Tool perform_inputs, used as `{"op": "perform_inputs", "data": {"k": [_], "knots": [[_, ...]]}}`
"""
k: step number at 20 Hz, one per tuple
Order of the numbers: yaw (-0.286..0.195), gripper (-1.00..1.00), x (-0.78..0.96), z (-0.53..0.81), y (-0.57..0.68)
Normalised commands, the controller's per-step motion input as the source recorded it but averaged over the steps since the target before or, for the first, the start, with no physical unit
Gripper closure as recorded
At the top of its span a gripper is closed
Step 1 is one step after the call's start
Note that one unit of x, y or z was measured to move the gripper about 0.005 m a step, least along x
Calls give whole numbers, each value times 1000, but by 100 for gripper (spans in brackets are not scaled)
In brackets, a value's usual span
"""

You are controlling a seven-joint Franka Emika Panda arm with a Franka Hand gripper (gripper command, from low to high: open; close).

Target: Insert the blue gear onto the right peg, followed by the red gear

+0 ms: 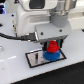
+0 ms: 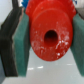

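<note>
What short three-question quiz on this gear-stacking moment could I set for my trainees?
1. True or false: the tool is shut on the red gear.
2. Which gear lies lower over the grey plate? A) red B) blue C) neither
3. Fill in: in the exterior view, the red gear sits directly above the ____ gear.

Key: 1 true; 2 B; 3 blue
</note>
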Motion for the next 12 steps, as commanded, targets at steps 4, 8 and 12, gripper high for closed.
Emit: {"op": "perform_inputs", "data": {"k": [4, 8, 12], "knots": [[0, 100, 79, -94, 2], [0, 100, 93, -196, -70], [0, 100, 168, -129, -30]]}}
